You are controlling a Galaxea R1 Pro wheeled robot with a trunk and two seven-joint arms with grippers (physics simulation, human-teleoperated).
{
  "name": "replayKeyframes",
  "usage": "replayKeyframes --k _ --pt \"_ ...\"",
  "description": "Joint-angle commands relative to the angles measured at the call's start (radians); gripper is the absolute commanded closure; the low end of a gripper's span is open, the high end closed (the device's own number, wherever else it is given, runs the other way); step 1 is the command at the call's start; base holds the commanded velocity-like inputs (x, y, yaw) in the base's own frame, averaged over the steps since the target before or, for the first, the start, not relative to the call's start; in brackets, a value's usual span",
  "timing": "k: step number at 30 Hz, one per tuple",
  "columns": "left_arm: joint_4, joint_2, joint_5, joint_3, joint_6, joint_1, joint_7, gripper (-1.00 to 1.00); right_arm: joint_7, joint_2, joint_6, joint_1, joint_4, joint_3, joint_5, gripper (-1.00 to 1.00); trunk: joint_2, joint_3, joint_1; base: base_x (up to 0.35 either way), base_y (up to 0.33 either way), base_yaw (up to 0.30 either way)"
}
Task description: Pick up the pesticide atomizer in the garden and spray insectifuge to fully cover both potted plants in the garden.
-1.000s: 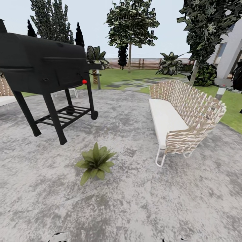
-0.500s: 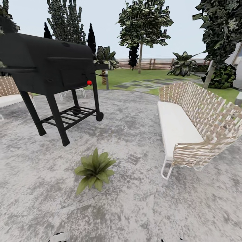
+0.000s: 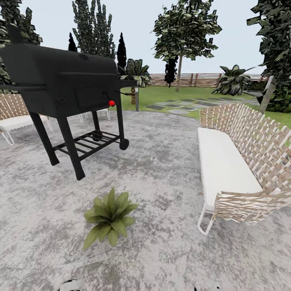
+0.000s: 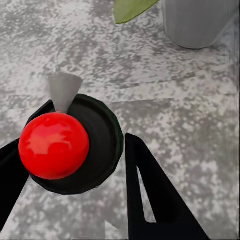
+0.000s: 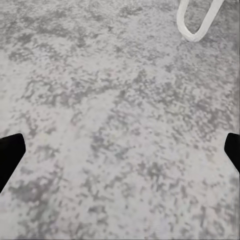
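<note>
In the left wrist view my left gripper (image 4: 87, 122) is shut on the pesticide atomizer (image 4: 54, 145), seen from above as a red ball on a dark round body with a small grey cone beside it. Its black fingers (image 4: 150, 200) press against both sides of the body. Close ahead on the paving stands a grey pot (image 4: 195, 22) with a green leaf (image 4: 132, 7) over it. The head view has a potted plant (image 3: 108, 218), a low green rosette, on the grey paving in front of me. My right gripper (image 5: 120, 145) is open over bare paving, holding nothing.
A black grill (image 3: 64, 87) on legs stands at the left, just beyond the plant. A wicker bench (image 3: 238, 161) with a white cushion runs along the right; its white leg (image 5: 195, 25) is near my right gripper. Lawn, stepping stones (image 3: 182, 106) and a slat fence (image 3: 194, 79) lie behind.
The camera has moved nearer and turned left, so grill and bench have slid rightward, the plant lower and slightly left, and all have grown larger. The things themselves have not moved.
</note>
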Motion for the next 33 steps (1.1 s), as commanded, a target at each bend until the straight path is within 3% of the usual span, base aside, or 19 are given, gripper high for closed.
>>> replayKeyframes --k 1,8,10,13,15,18,19,21,23,24,26,31,33 --pt "0.001 -0.001 -0.006 0.003 -0.004 -0.001 0.003 1.0 -0.001 0.0 -0.003 0.0 0.001 0.001 0.001 -1.0 0.0 0.001 0.0 0.154 -0.166 0.036" --pt "-0.011 -0.001 -0.016 -0.008 -0.001 -0.002 -0.008 1.0 0.006 -0.006 -0.001 0.0 0.0 0.009 0.012 -1.0 0.0 0.006 0.0 0.038 -0.04 0.009" --pt "-0.007 0.0 -0.04 -0.022 0.004 -0.004 -0.021 1.0 0.009 -0.01 0.0 0.0 -0.003 0.031 0.044 -1.0 0.0 0.006 0.0 0.004 -0.005 0.001" --pt "-0.002 0.008 -0.136 -0.079 0.01 -0.011 -0.074 1.0 0.011 -0.02 0.001 -0.001 -0.022 0.096 0.158 -1.0 0.0 0.007 0.0 0.001 -0.001 0.0" --pt "-0.001 0.018 -0.199 -0.104 0.012 -0.012 -0.127 1.0 0.011 -0.022 0.002 -0.002 -0.052 0.119 0.229 -1.0 0.0 0.007 0.0 0.0 0.0 0.0" --pt "-0.008 0.048 -0.312 -0.125 0.013 -0.014 -0.278 1.0 0.012 -0.025 0.011 -0.002 -0.127 0.138 0.37 -1.0 0.0 0.007 0.0 0.0 0.0 0.0" --pt "-0.009 0.053 -0.327 -0.126 0.014 -0.014 -0.308 1.0 0.012 -0.025 0.014 -0.002 -0.136 0.139 0.391 -1.0 0.0 0.007 0.0 0.0 0.0 0.0" --pt "-0.015 0.071 -0.374 -0.128 0.015 -0.018 -0.426 1.0 0.021 -0.025 0.029 -0.003 -0.164 0.143 0.473 -1.0 0.0 0.007 0.0 0.0 0.0 0.0" --pt "-0.03 0.088 -0.414 -0.13 0.019 -0.036 -0.529 1.0 0.068 -0.025 0.049 -0.005 -0.187 0.144 0.546 -1.0 0.0 0.007 0.0 0.0 0.0 0.0" --pt "-0.035 0.091 -0.425 -0.131 0.022 -0.042 -0.551 1.0 0.087 -0.025 0.055 -0.006 -0.193 0.144 0.561 -1.0 0.0 0.007 0.0 0.0 0.0 0.0" --pt "-0.049 0.098 -0.475 -0.134 0.047 -0.071 -0.628 1.0 0.187 -0.025 0.083 -0.01 -0.225 0.145 0.606 -1.0 0.0 0.007 0.0 0.0 0.0 0.0" --pt "-0.08 0.098 -0.598 -0.136 0.136 -0.139 -0.717 1.0 0.443 -0.024 0.181 -0.016 -0.355 0.145 0.639 -1.0 0.0 0.007 0.0 0.0 0.0 0.0" --pt "-0.093 0.094 -0.644 -0.136 0.151 -0.157 -0.743 1.0 0.509 -0.025 0.206 -0.017 -0.395 0.145 0.642 -1.0 0.0 0.007 0.0 0.0 0.0 0.0"
